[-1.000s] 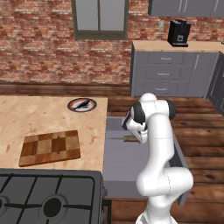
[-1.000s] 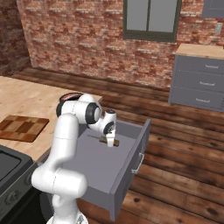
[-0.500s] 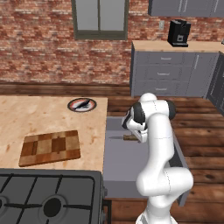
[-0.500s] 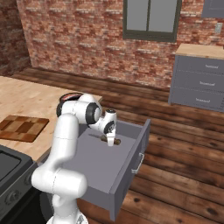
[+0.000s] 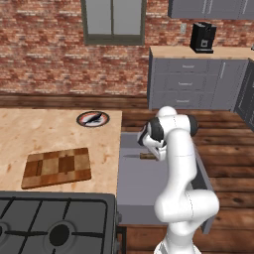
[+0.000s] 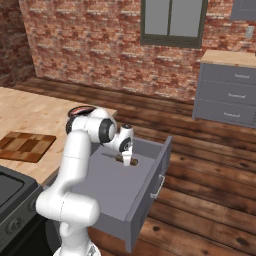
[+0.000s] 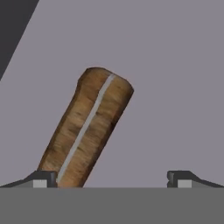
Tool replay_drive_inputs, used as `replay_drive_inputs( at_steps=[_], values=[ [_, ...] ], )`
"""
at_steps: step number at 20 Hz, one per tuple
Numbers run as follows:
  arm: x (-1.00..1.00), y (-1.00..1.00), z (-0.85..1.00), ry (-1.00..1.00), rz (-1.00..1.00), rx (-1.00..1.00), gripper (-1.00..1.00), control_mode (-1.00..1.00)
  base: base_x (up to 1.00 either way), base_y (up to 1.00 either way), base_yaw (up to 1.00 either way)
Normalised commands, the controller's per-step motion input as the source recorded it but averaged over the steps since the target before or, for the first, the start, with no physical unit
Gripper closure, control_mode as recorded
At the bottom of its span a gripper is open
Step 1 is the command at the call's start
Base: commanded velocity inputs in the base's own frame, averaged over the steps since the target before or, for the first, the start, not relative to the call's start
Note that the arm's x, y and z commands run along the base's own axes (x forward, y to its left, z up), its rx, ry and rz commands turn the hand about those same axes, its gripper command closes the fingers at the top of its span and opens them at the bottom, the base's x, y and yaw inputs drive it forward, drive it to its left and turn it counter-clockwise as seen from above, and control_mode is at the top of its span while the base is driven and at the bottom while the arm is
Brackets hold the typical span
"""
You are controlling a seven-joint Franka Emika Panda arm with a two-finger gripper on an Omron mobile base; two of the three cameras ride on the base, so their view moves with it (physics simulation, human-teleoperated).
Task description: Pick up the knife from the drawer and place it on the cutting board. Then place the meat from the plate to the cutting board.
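In the hand view the gripper is seen with its jaws spread wide and nothing held between them; the brown wooden handle of the knife lies flat on the grey floor of the drawer, slanted across the view, with its lower end right beside the left fingertip and well apart from the right one; the jaws are judged to be held this wide so that the handle can be straddled before closing, although the handle sits off-centre toward one finger; whether that fingertip is touching the wood cannot be told, and the blade is cut off below the frame. From the right base view the hand is seen lowered into the open drawer, pointing down at the knife; there the knife is partly covered by the hand, and the brown handle shows on both sides of the finger. In the left base view the thin blade and part of the handle are made out on the drawer floor, the rest being hidden by the arm. Further off on the counter the cutting board lies bare; beyond it the plate carries the meat, a dark sliver too small to be described further.
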Motion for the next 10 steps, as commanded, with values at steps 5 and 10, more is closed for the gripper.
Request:
replay_drive_inputs(
  at_steps=[5, 10],
  values=[
    [0.33, 0.00, -0.03, -0.04, 0.00, 0.00, -1.00, -1.00, 0.00, 0.00, 0.00],
    [0.42, 0.00, -0.26, 0.00, 0.00, 0.00, -1.00, -1.00, 0.00, 0.00, 0.00]
  ],
)
